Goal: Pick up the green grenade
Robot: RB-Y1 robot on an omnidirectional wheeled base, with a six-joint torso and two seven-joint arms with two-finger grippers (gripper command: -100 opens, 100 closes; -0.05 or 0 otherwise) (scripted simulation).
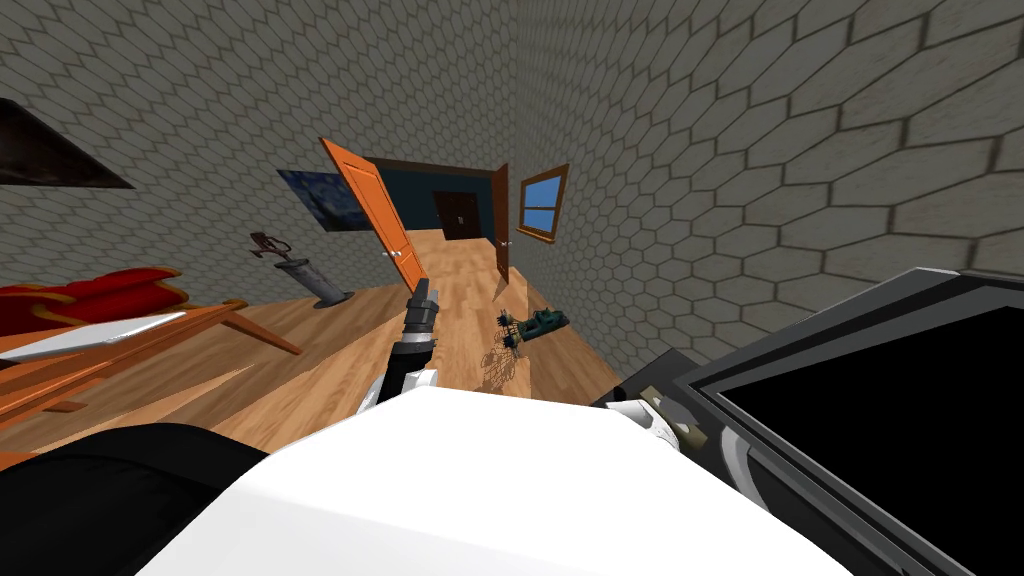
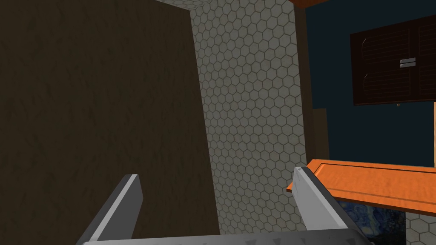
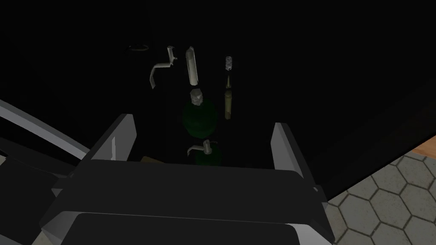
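The right gripper (image 3: 203,121) hangs with its jaws spread wide over a black surface (image 3: 332,85), the two pale blades empty and touching nothing. Between the blades and just beyond them lies the green grenade (image 3: 199,118), a dim, dark green rounded body topped by a grey neck (image 3: 196,96). A second green shape (image 3: 207,156), carrying a small grey lever, sits nearer, right against the gripper's dark body; whether it belongs to the same thing cannot be told. Pale metal pieces are ranged beyond the grenade: a bent lever (image 3: 158,70), a long curved strip (image 3: 191,65), a slim olive rod (image 3: 228,103) with a small coil (image 3: 228,63) past its far end, and a faint ring (image 3: 138,48). Seen from the head, the black surface sits inside a dark grey frame (image 1: 800,335) at the robot's right, hard by the hexagon-tiled wall (image 1: 750,150). The left gripper (image 1: 425,292) reaches forward over the wooden floor (image 1: 300,370), its jaws likewise open and holding nothing. Farther along the floor, near the wall, lies a teal object (image 1: 543,323).
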